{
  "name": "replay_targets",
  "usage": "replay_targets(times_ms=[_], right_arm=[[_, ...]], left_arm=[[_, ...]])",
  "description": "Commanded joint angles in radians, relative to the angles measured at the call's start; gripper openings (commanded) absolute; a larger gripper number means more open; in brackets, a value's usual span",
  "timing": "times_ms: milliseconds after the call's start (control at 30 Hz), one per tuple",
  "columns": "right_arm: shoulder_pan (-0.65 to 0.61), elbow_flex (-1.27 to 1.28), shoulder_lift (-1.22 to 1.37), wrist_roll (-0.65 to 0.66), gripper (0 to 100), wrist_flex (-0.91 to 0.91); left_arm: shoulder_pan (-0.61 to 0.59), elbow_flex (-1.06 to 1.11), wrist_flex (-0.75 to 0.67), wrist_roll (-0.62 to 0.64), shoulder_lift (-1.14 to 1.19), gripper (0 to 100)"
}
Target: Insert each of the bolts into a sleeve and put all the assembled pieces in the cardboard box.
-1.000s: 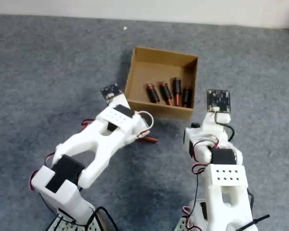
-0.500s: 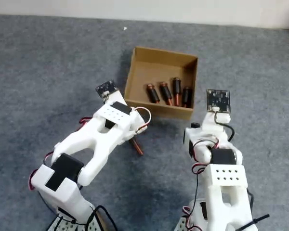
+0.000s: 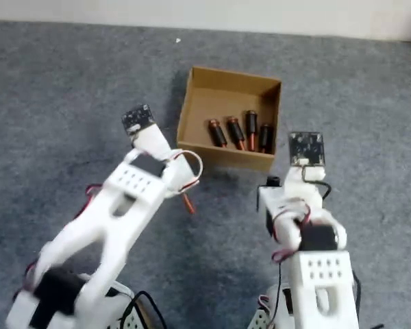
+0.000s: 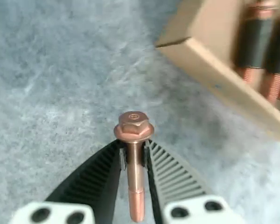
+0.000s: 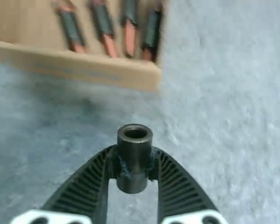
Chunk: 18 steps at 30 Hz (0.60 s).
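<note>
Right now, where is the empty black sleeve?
The sleeve is clamped in the right gripper, seen in the right wrist view, over the grey carpet and just short of the cardboard box near wall.

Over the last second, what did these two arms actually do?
The left arm swung left, away from the cardboard box. The bolt was picked up by the left end effector and turned from pointing sideways to pointing away from the box. The right arm barely shifted, its right end effector still shut on the sleeve. The box and the four assembled pieces inside stayed put.
</note>
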Motion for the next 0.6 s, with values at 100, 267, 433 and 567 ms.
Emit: replay_targets(times_ms=[100,267,433,567], right_arm=[[-0.093,0.077,-0.288,0.025,0.5,0.047],[-0.216,0.125,-0.386,0.044,0.5,0.047],[-0.318,0.185,-0.469,0.12,0.5,0.021],[-0.346,0.28,-0.547,0.124,0.5,-0.073]], left_arm=[[-0.042,0.203,-0.141,-0.164,-0.438,1],[-0.042,0.392,-0.288,-0.241,-0.702,1],[-0.039,0.547,-0.4,-0.272,-0.941,0],[-0.035,0.601,-0.411,-0.27,-1.078,0]])
